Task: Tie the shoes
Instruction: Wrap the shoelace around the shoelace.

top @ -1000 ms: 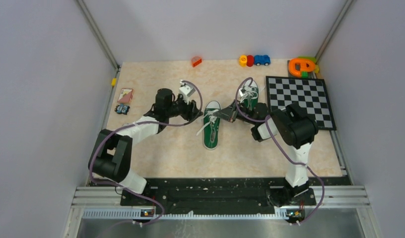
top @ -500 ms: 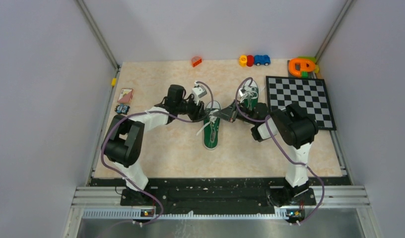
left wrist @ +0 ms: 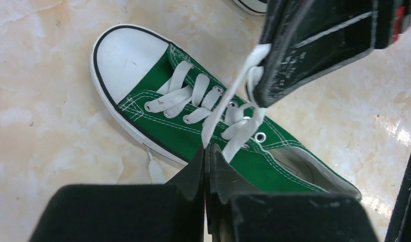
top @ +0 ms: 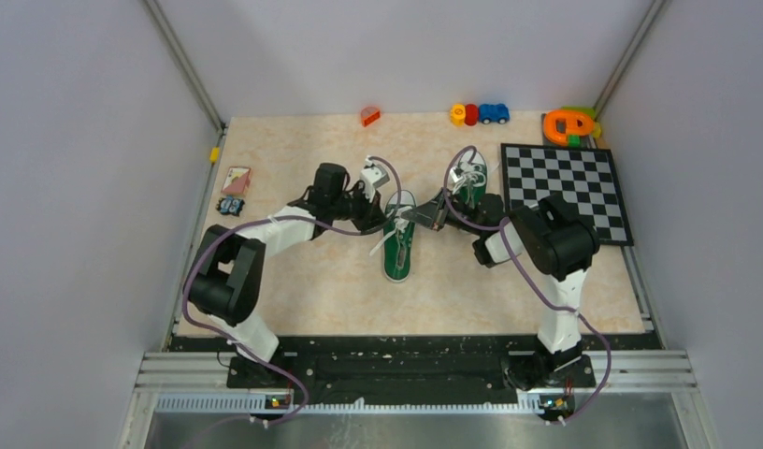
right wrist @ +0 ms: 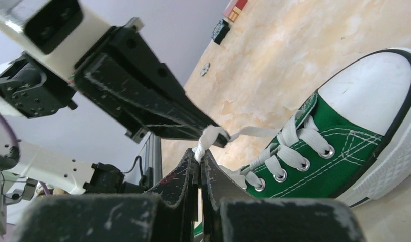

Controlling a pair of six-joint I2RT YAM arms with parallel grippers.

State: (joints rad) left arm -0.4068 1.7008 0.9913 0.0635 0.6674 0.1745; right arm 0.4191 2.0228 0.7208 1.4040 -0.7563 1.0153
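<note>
Left jaws now tight on lace (left wrist: 232, 86)

I'm counting as I look. Two green sneakers: the near sneaker (top: 397, 254) and the far sneaker (top: 470, 176). One white lace (left wrist: 179, 99) is threaded on the near one. Two arms: the left arm (top: 266, 232) and the right arm (top: 551, 245). One checkerboard (top: 565, 187). One orange block (top: 369, 116). Three little toys in a row: yellow toy (top: 458, 114), red toy (top: 471, 114), blue toy (top: 494, 113). One orange-and-green toy (top: 568, 124). One card (top: 236, 178), one small dark item (top: 231, 205), one yellow bit (top: 214, 154).
</note>
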